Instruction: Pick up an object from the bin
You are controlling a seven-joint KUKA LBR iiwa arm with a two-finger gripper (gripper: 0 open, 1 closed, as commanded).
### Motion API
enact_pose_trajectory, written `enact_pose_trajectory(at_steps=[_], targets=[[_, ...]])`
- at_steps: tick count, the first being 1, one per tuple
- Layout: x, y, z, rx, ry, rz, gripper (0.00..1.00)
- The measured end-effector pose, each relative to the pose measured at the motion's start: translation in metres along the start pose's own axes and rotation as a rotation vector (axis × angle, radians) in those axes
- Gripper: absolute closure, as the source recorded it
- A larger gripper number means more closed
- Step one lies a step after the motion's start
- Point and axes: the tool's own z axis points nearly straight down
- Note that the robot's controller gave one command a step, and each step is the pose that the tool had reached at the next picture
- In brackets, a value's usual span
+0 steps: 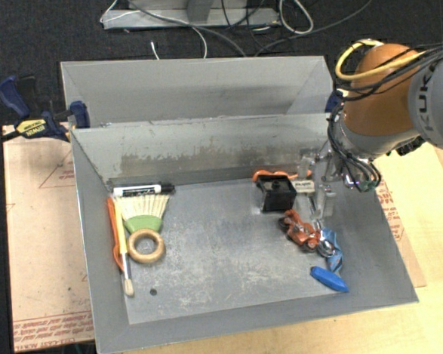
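a grey bin holds a white marker with black cap and label, a green-and-cream fan, a tan tape ring, an orange stick, a black block with orange strap, a red-orange lump and a bright blue piece, under the arm's orange cover

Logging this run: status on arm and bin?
Gripper low at bin's right side. Red-orange clump right beside it. Black block close by, blue pieces beyond.

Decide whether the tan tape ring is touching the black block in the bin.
Apart. The camera view shows the tape ring at the left and the black block right of centre, with bare bin floor between them.
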Motion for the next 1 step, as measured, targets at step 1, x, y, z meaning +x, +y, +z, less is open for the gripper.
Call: enact_pose_trajectory(at_steps=[1], targets=[[-0.0321,0.0179,0.0393,-0.005,0.015,0.269,0.00]])
